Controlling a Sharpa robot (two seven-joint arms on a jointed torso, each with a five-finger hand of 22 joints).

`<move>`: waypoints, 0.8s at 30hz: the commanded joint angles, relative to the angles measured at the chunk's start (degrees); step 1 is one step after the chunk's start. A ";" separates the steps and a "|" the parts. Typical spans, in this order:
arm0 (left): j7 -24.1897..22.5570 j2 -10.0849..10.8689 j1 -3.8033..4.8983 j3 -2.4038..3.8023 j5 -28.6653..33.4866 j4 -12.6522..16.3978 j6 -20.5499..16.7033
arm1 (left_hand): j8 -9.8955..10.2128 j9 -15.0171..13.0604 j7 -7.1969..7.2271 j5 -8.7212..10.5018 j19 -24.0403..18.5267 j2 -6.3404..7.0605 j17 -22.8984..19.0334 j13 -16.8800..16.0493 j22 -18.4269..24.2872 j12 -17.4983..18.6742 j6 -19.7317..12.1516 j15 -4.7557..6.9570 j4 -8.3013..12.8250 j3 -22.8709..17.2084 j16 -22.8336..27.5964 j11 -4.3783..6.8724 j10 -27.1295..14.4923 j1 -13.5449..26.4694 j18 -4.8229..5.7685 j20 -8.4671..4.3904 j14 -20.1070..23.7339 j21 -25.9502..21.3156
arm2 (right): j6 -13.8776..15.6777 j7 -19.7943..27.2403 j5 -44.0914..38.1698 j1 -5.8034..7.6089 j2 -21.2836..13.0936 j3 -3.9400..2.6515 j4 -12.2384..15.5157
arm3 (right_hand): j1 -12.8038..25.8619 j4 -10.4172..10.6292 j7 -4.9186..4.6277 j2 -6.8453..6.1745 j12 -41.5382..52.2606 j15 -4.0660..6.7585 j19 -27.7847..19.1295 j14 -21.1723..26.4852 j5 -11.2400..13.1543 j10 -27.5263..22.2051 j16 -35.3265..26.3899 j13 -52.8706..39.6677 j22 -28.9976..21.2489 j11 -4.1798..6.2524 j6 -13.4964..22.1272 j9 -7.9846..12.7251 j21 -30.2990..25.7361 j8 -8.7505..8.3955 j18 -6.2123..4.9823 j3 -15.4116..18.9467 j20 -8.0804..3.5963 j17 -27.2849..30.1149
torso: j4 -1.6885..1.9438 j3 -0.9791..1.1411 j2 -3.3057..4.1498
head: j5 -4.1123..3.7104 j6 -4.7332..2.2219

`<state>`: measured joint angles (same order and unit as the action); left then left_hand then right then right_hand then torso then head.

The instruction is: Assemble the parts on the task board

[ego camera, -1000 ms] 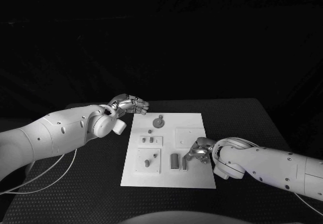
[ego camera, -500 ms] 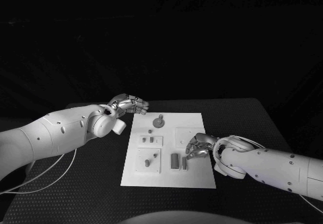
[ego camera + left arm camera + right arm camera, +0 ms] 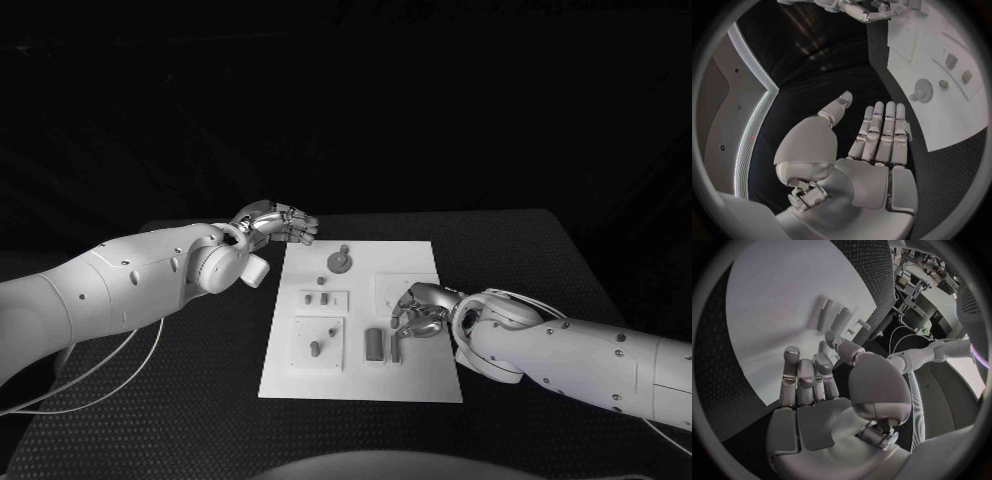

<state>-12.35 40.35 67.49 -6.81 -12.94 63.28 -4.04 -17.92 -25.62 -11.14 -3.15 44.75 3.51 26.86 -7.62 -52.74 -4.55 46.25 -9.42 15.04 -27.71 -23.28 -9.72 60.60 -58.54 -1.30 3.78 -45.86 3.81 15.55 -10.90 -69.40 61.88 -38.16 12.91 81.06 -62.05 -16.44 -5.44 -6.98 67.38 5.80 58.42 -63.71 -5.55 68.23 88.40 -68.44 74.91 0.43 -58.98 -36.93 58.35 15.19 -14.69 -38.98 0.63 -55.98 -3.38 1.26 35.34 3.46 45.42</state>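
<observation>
While your right robot hand (image 3: 420,312) hovers low over the right-hand part of the white rectangular task board (image 3: 411,385), its silver fingers are curled inward, and you cannot tell from the head view whether anything sits between them; the right wrist view shows the fingers (image 3: 798,377) half bent above the board's pale surface with nothing plainly in them. Just beside that hand, on the board, stand two small grey upright bars (image 3: 375,345), and the same cluster of grey bars (image 3: 832,315) appears ahead of the fingertips in the wrist view. Your left robot hand (image 3: 278,224) hangs off the board's far left corner, above the black textured counter (image 3: 188,400), fingers close together and holding nothing; its wrist view shows them (image 3: 882,132) nearly straight, side by side, the thumb apart. Near that corner you have a round grey disc part (image 3: 339,263), and further along the board's left side lie small grey pegs (image 3: 317,298) in raised square panels.
</observation>
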 commanded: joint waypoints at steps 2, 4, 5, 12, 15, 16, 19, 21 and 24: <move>-0.34 -0.12 0.07 0.03 -0.04 0.08 0.84 | -0.25 0.09 -0.18 0.13 -0.29 -0.10 0.09 0.08 -0.06 0.25 -0.03 -0.39 -0.30 -0.10 0.37 -0.12 -0.14 0.63 -0.90 0.29 -0.13 0.24 | -1.43 1.08 -2.45 -0.21 0.21 0.02 -0.16 | 0.42 0.11 0.03 1.78 0.09 0.59 0.10 0.01 0.10 0.22 0.17 0.18 0.94 0.38 -1.00 -0.11 0.23 0.41 -0.31 0.29 -0.08 0.05 | -0.01 -0.03 0.01 | 0.03 0.06; -0.36 -0.13 0.07 0.03 -0.04 0.07 0.84 | -0.25 0.09 -0.18 0.13 -0.29 -0.10 0.10 0.08 -0.06 0.25 -0.04 -0.40 -0.30 -0.10 0.38 -0.12 -0.14 0.64 -0.90 0.29 -0.13 0.24 | -1.60 1.17 -2.49 -0.32 0.35 0.02 -0.24 | 0.61 0.10 0.13 2.76 0.20 0.69 0.08 -0.06 0.11 0.36 0.19 0.12 0.92 0.48 -1.31 -0.18 0.24 0.58 -0.31 0.27 -0.10 -0.01 | -0.02 -0.01 0.01 | 0.05 0.09; -0.37 -0.14 0.07 0.03 -0.04 0.07 0.84 | -0.25 0.10 -0.18 0.13 -0.29 -0.11 0.10 0.08 -0.06 0.25 -0.04 -0.40 -0.31 -0.10 0.38 -0.12 -0.14 0.64 -0.90 0.29 -0.13 0.24 | -1.82 1.19 -2.51 -0.36 0.43 0.02 -0.26 | 0.66 0.07 0.16 3.07 0.22 0.72 0.07 -0.10 0.11 0.40 0.20 0.11 0.92 0.52 -1.39 -0.21 0.24 0.63 -0.31 0.27 -0.11 -0.06 | -0.02 -0.02 0.00 | 0.04 0.10; -0.35 -0.04 0.07 0.03 -0.04 0.18 0.77 | -0.24 0.11 -0.19 0.13 -0.29 -0.12 0.12 0.10 -0.06 0.26 -0.06 -0.40 -0.33 -0.11 0.41 -0.13 -0.15 0.65 -0.90 0.29 -0.13 0.24 | -2.16 1.27 -2.89 -0.53 0.82 0.05 -0.42 | 0.77 -0.07 0.31 3.74 0.71 0.82 0.06 -0.36 0.11 0.93 0.26 -0.28 0.91 0.65 -1.78 -0.34 0.25 0.89 -0.31 0.32 -0.15 -0.32 | 0.01 -0.01 0.01 | 0.13 0.22; -0.34 -0.04 0.07 0.03 -0.04 0.19 0.78 | -0.24 0.11 -0.19 0.13 -0.29 -0.11 0.13 0.10 -0.06 0.26 -0.06 -0.40 -0.33 -0.11 0.42 -0.13 -0.16 0.65 -0.90 0.29 -0.13 0.24 | -2.36 1.24 -3.06 -0.56 0.95 0.05 -0.67 | 0.75 -0.13 0.39 4.01 0.96 0.87 0.08 -0.51 0.10 1.21 0.30 -0.48 0.91 0.73 -1.93 -0.38 0.27 0.99 -0.31 0.30 -0.19 -0.46 | -0.01 -0.03 0.02 | 0.12 0.31; -0.34 -0.05 0.07 0.03 -0.04 0.21 0.78 | -0.24 0.11 -0.19 0.13 -0.29 -0.11 0.14 0.10 -0.06 0.26 -0.06 -0.40 -0.32 -0.11 0.42 -0.13 -0.16 0.65 -0.90 0.29 -0.13 0.24 | -2.44 1.15 -3.13 -0.57 1.01 0.06 -0.75 | 0.75 -0.14 0.40 4.07 0.96 0.88 0.09 -0.54 0.09 1.22 0.31 -0.47 0.91 0.74 -1.97 -0.39 0.27 1.01 -0.31 0.29 -0.20 -0.49 | -0.01 -0.03 0.02 | 0.12 0.31; -0.35 -0.08 0.07 0.03 -0.04 0.21 0.79 | -0.24 0.11 -0.19 0.13 -0.30 -0.10 0.15 0.11 -0.07 0.26 -0.07 -0.40 -0.32 -0.12 0.43 -0.13 -0.16 0.64 -0.90 0.29 -0.13 0.24 | -2.52 0.98 -4.19 -0.63 1.07 0.08 -0.91 | 0.72 -0.18 0.44 4.28 1.05 0.92 0.09 -0.59 0.08 1.33 0.33 -0.54 0.91 0.79 -2.02 -0.39 0.29 1.03 -0.31 0.25 -0.23 -0.53 | 0.00 -0.04 0.01 | 0.14 0.33; -0.34 -0.04 0.07 0.03 -0.04 0.23 0.79 | -0.24 0.12 -0.19 0.13 -0.30 -0.10 0.15 0.11 -0.07 0.26 -0.07 -0.40 -0.32 -0.12 0.44 -0.13 -0.16 0.64 -0.90 0.29 -0.13 0.24 | -2.48 0.95 -4.46 -0.64 1.06 0.08 -1.05 | 0.69 -0.19 0.46 4.34 1.09 0.93 0.10 -0.63 0.08 1.37 0.33 -0.57 0.92 0.80 -2.03 -0.39 0.30 1.04 -0.31 0.24 -0.25 -0.57 | 0.00 -0.02 0.01 | 0.15 0.40; -0.34 -0.06 0.07 0.03 -0.04 0.18 0.75 | -0.24 0.12 -0.20 0.13 -0.30 -0.10 0.16 0.12 -0.07 0.26 -0.08 -0.40 -0.32 -0.13 0.45 -0.13 -0.16 0.63 -0.90 0.29 -0.13 0.24 | -2.43 0.85 -5.47 -0.66 1.03 0.08 -1.36 | 0.59 -0.25 0.50 4.48 1.24 0.97 0.10 -0.74 0.07 1.53 0.36 -0.70 0.92 0.84 -2.08 -0.40 0.31 1.06 -0.31 0.17 -0.29 -0.67 | -0.02 -0.02 0.02 | 0.11 0.43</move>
<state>-12.28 40.37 67.49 -6.82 -12.95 63.37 -3.99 -17.92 -25.57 -11.14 -3.15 44.75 3.51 26.96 -7.58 -52.74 -4.55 46.25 -9.42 15.04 -27.71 -23.05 -9.72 60.60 -58.54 -1.30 3.78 -45.86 3.81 14.03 -10.36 -72.46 61.27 -37.16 12.97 79.85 -61.44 -16.28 -4.73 -2.97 68.49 6.58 58.43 -64.22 -5.55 69.43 88.40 -69.09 74.92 1.23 -60.47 -37.24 58.35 16.05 -14.80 -38.82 0.63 -56.61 -3.38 1.24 35.34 3.60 45.79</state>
